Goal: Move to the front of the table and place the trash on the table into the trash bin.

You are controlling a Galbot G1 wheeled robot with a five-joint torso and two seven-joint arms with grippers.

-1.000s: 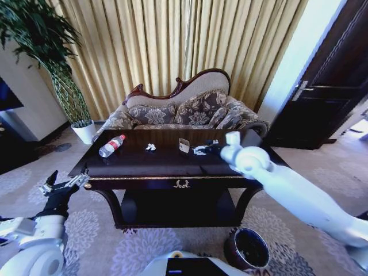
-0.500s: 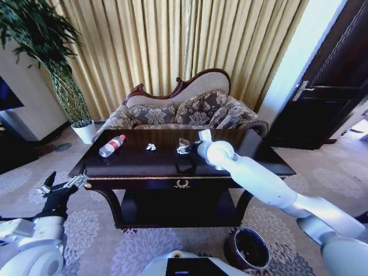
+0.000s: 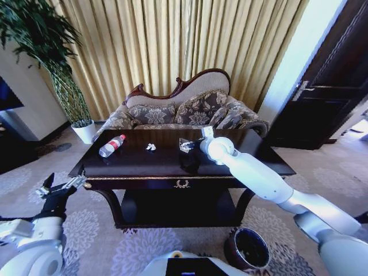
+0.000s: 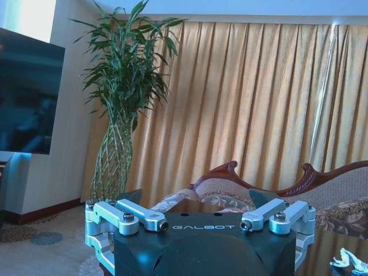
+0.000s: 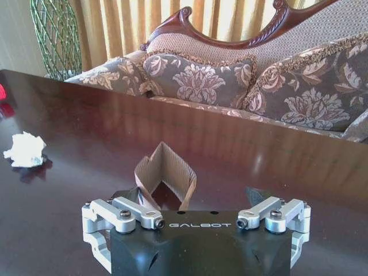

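Observation:
On the dark glossy table (image 3: 144, 167) lie a clear bottle (image 3: 111, 145) with a red cap, a white crumpled scrap (image 3: 150, 147) and a small pale carton (image 3: 183, 143). My right arm reaches over the tabletop from the right. Its gripper (image 3: 190, 146) is open, right at the carton. In the right wrist view the open-topped carton (image 5: 165, 172) stands upright just ahead of the open right gripper (image 5: 198, 202), toward one finger, and the scrap (image 5: 24, 149) lies farther off. The round trash bin (image 3: 248, 248) stands on the carpet, front right. My left gripper (image 3: 60, 185) hangs open off the table's left front corner.
A patterned sofa (image 3: 184, 112) stands close behind the table, with curtains behind it. A tall plant in a white pot (image 3: 85, 131) is at the back left, beside a dark TV (image 4: 29, 98). A dark door (image 3: 328, 98) is at the right. Open carpet surrounds the table's front.
My right arm has swung left across the tabletop, bringing its gripper from the table's right part up to the carton. The left arm has barely shifted.

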